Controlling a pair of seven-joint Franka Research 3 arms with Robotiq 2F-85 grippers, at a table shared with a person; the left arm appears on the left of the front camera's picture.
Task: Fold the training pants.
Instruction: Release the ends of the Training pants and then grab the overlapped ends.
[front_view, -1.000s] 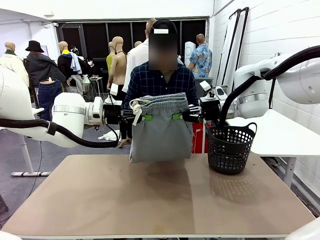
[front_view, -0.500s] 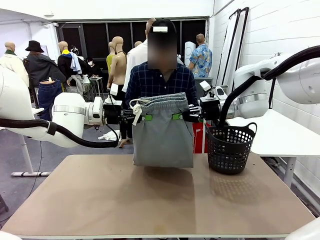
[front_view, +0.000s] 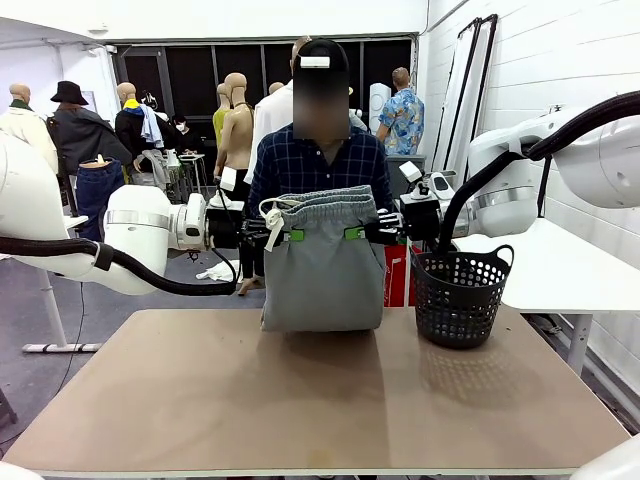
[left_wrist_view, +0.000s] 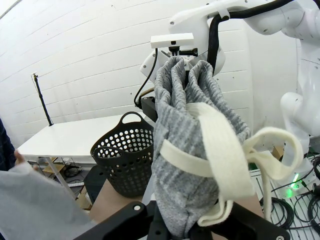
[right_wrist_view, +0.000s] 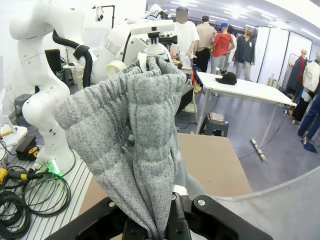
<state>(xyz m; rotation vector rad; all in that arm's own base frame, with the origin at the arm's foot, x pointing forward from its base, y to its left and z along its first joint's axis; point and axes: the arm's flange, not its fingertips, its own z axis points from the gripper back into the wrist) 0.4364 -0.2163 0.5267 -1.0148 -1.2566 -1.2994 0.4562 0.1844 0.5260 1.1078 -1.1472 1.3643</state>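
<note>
Change over the last second: the grippers have not shifted, but the hanging cloth has. The lower edge of the training pants (front_view: 322, 265) sat skewed toward 7 o'clock, dropped a little, and now hangs nearly level, so this reads as the person behind moving the cloth they hold and not as a new move of the arms. The left gripper (front_view: 290, 235) is pressed together on the waistband at the garment's 9 o'clock edge, and the right gripper (front_view: 355, 233) pinches it at the 3 o'clock edge. Both wrist views show grey ribbed jersey bunched between the pads. The pants hang as a short doubled panel over the far part of the table (front_view: 300, 420). Whether the bottom edge brushes the top or hangs just clear cannot be told from the front. Judgement: the garment is lifted and still shifting. A fold seems to be in already, and laying it flat on the table looks like what remains. The white drawstring (front_view: 272, 222) dangles loose at 10 o'clock of the panel, near the left gripper, and could get trapped in a fold. A black perforated basket (front_view: 458, 295) stands on the table at 3 o'clock, just beside the cloth and under the right arm, so it narrows the room on that side. A person (front_view: 318, 165) stands at 12 o'clock close behind the pants. A white side table (front_view: 560, 265) lies beyond the basket.
</note>
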